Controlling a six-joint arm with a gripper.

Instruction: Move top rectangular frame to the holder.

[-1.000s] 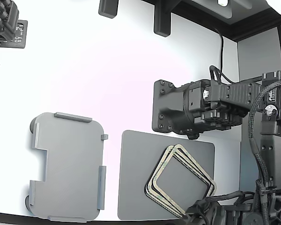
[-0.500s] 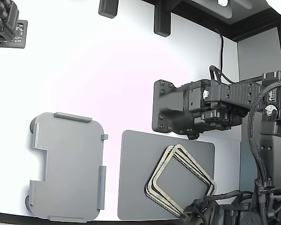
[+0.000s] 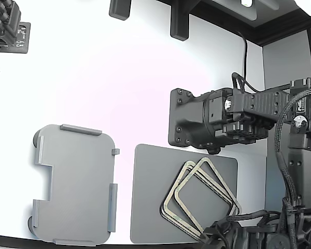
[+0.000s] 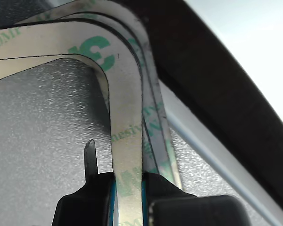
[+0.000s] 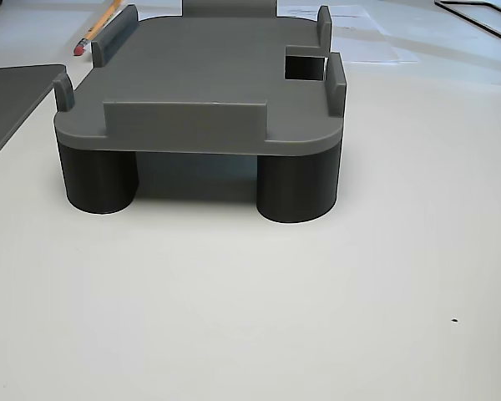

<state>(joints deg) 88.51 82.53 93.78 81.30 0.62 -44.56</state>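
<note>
Nearest us, the black end effector [image 4: 127, 197] is clenched on one side of the thin, beige, green-printed top rectangular frame [image 4: 125, 136], lying skewed over the look-alike stack [image 3: 168, 212] on the pebbled grey mat [image 3: 150, 197]. Farther, the smooth, round-footed holder [image 3: 75, 184] sits apart on the white desk [image 3: 119, 93].

top rectangular frame [image 3: 197, 176] askew atop stack [image 3: 168, 212]

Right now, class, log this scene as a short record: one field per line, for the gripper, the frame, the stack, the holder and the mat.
gripper: shut on the top frame's edge
top frame: shifted askew on the stack
stack: lying on the dark mat
dark mat: flat on the white table
holder: empty, at the exterior view's left of the mat
</note>
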